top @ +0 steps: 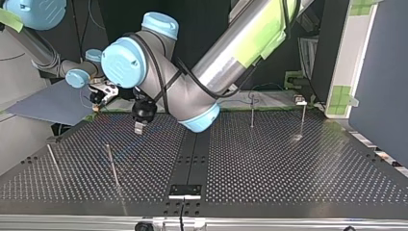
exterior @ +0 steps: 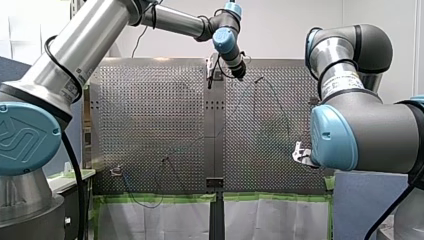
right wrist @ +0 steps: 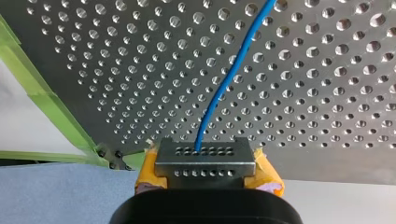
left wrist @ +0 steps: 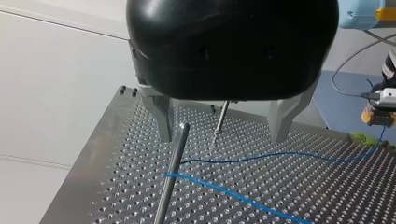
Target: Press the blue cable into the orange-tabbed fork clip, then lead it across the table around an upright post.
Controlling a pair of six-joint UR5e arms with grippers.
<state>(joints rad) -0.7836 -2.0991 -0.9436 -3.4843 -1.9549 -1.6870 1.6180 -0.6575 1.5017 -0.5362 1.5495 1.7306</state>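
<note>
My right end effector [right wrist: 201, 150] is closed on a metal block with the blue cable [right wrist: 219, 93] coming out of it. Its yellow pads [right wrist: 267, 173] pinch the block at the right edge of the table [right wrist: 327, 70], as the front view places it. From there the cable runs away over the perforated surface. My left end effector [left wrist: 222, 137] hangs above the far middle of the table, its metal fingers [left wrist: 163, 116] spread wide with nothing between them. An upright post [left wrist: 173, 163] stands just ahead of it, and a second post [left wrist: 221, 119] stands farther off. Two stretches of the cable lie on the table and reach the nearer post. I cannot tell whether the cable wraps round it.
</note>
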